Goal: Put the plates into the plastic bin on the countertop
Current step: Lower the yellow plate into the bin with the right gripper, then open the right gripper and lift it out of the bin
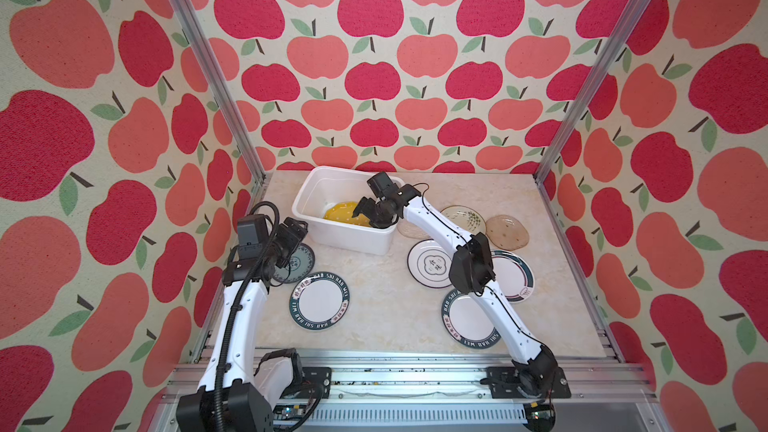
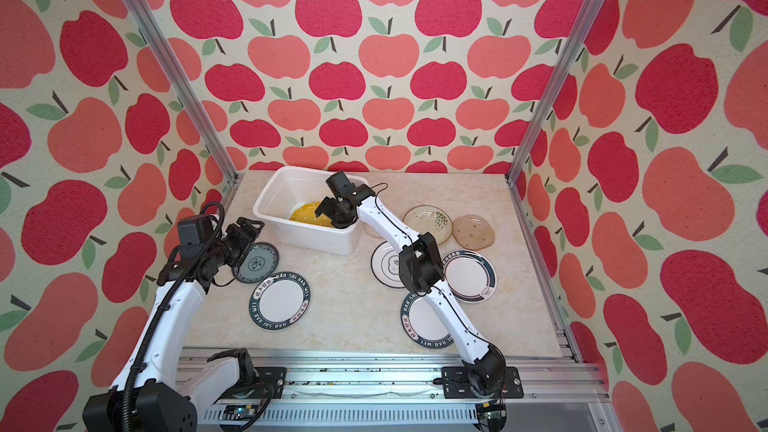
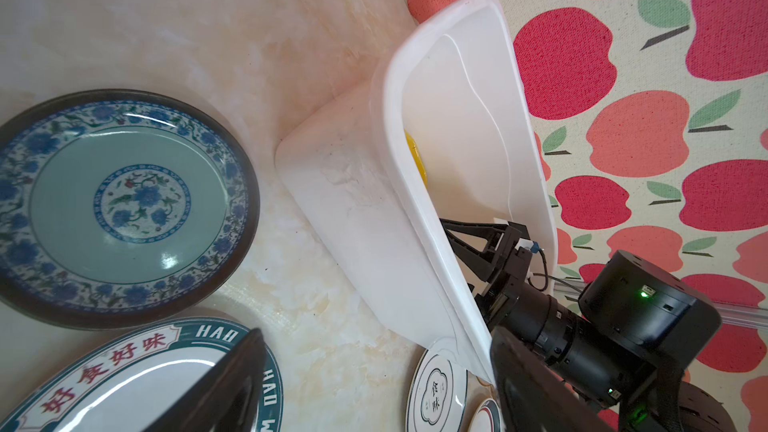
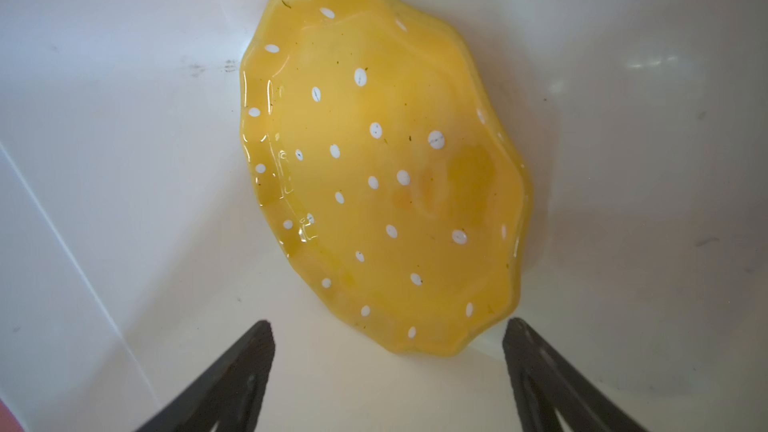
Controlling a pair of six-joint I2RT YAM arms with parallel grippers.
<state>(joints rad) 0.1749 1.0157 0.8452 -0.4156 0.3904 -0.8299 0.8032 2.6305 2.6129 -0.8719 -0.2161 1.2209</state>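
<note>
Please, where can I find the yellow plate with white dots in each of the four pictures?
In a top view: the yellow plate sits inside the plastic bin, near its front wall.
In a top view: same place inside the bin.
Left wrist: only a thin yellow edge shows past the bin's rim.
Right wrist: it fills the middle of the picture.
Shared landmark: the white plastic bin around it.

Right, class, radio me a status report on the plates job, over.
Left end effector open, empty. Right end effector open above yellow plate in plastic bin. Other plates on countertop. Nothing blocking.
</note>
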